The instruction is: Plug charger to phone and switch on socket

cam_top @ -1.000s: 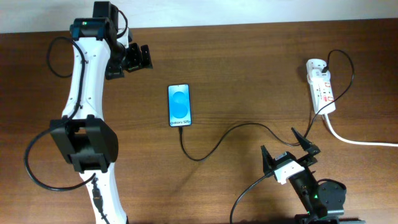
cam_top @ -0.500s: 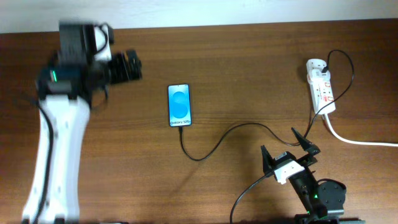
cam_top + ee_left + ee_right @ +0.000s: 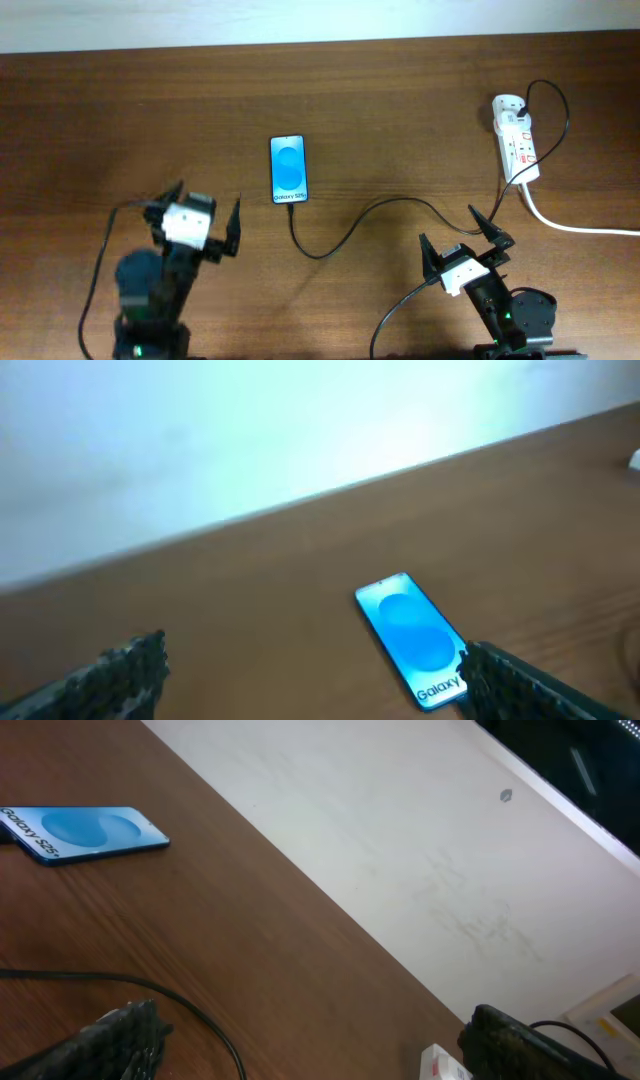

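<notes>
socket (image 3: pixel 517 140): black plug (image 3: pixel 523 110) in | phone (image 3: pixel 288 169): charger (image 3: pixel 350 232) at foot

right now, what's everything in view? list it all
phone: 1, black edge with blue screen, middle of the table
charger cable: 1, thin black, curving from the phone's foot to the power strip
power strip: 1, white with red switches, far right
cord: 1, thick white, from the power strip off the right edge
table: 1, brown wood
left tool: 1, black, open, near left
right tool: 1, black, open, near right
</notes>
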Controlling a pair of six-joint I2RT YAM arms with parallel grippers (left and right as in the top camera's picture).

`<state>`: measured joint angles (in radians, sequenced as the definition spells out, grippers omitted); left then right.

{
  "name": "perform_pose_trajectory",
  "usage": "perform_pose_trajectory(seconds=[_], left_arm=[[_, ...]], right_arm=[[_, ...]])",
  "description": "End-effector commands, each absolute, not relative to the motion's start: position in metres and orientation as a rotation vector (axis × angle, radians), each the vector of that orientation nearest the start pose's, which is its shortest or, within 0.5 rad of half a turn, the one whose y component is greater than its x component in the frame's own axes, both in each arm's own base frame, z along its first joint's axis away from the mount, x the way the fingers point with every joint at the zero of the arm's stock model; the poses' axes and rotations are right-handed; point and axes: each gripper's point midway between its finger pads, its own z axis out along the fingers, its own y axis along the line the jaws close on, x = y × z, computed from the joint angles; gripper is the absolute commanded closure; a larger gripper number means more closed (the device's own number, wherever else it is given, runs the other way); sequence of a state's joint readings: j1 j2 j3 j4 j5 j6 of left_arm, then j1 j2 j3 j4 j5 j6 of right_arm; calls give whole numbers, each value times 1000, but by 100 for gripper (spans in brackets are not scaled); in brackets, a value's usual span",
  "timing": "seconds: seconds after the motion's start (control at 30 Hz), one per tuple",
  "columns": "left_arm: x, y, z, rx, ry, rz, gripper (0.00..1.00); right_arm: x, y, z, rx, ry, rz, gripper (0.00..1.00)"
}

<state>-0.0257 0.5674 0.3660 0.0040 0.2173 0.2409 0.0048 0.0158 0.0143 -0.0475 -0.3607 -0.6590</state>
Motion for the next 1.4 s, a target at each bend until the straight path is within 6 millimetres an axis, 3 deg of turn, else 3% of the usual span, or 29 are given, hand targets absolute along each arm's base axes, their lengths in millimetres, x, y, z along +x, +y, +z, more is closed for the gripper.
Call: perform_pose_trajectory(seconds=[0.0, 0.33, 0.63, 0.73, 1.37], left_arm=[[266, -48, 214, 488, 1618, 35, 1], [244, -47, 193, 527, 1471, 125, 1], [243, -42, 150, 527, 1593, 124, 1], [241, -43, 164, 509, 1535, 123, 1], [241, -44, 162, 513, 1546, 118, 1]], right_arm=[[234, 66, 163, -793, 1414, -193, 2], [234, 66, 163, -793, 1414, -193, 2], [234, 66, 163, -793, 1414, -192, 2], [234, 66, 163, -793, 1414, -193, 2], [234, 66, 163, -793, 1414, -192, 2]])
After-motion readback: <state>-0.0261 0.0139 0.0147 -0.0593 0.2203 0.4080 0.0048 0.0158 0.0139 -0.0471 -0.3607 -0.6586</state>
